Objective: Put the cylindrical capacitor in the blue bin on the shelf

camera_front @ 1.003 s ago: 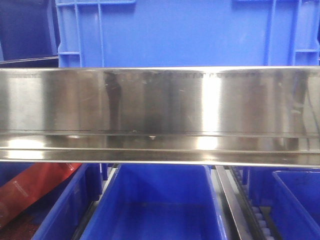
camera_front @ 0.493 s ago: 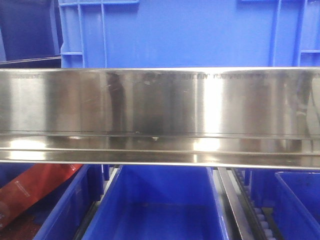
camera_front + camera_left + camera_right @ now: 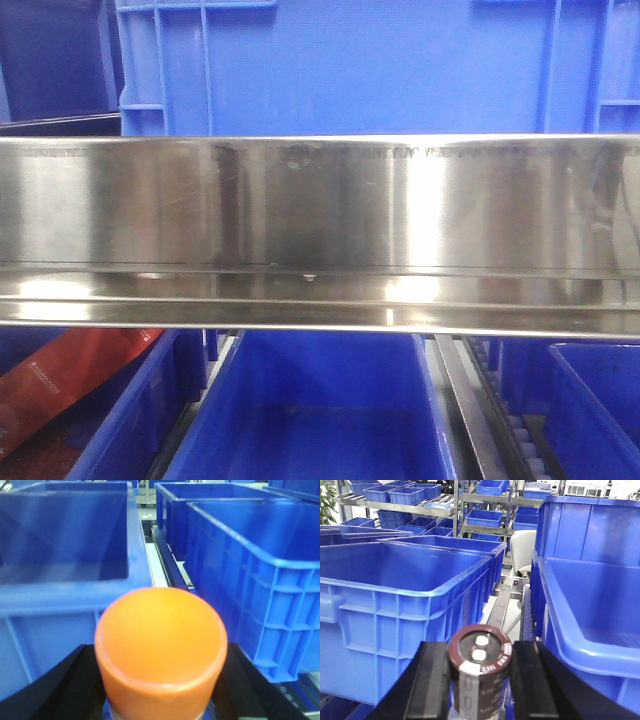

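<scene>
Steel shelf [image 3: 320, 200] stocked with blue bins [image 3: 395, 615]; right tool [image 3: 481, 680] clamped on cylindrical capacitor [image 3: 481, 662], held between two bins: pick done, drop pending; left tool [image 3: 160, 690] grips orange cylinder [image 3: 160, 640]

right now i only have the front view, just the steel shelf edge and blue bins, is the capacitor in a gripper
Observer: Yes, the right gripper is shut on the cylindrical capacitor.
Operator: what about the left one
Observer: The left gripper holds an orange cylindrical object.
Operator: any bin near the right one
Observer: A large blue bin stands ahead on its left and a second blue bin on its right; the capacitor faces the gap between them.
</scene>
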